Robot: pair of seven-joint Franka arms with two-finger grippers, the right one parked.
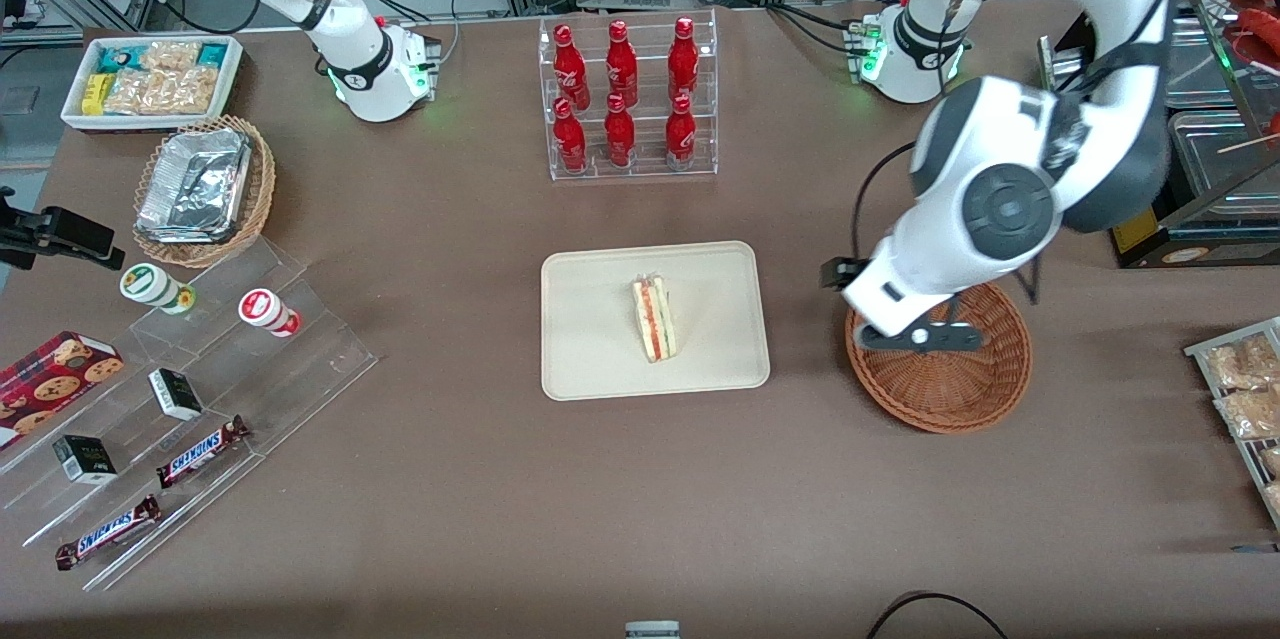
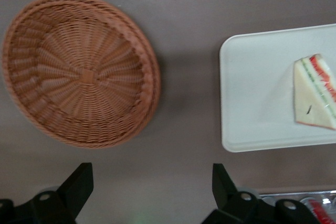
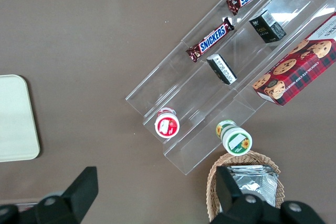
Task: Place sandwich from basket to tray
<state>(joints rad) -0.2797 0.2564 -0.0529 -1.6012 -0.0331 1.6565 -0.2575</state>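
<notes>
Gripper (image 2: 152,195) hangs empty with fingers spread above the bare basket (image 1: 950,389), while the sandwich (image 1: 655,319) lies flat on the tray (image 1: 590,359). It looks light, soft and easily crushed, best pinched gently across its bread faces.

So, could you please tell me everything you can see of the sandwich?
The sandwich is a small triangular wedge of pale white bread, with red-orange and green filling stripes along its cut edge. It lies flat near the middle of the cream tray, touching nothing else. The open pincer hangs apart from it, over the empty reddish-brown basket.
</notes>
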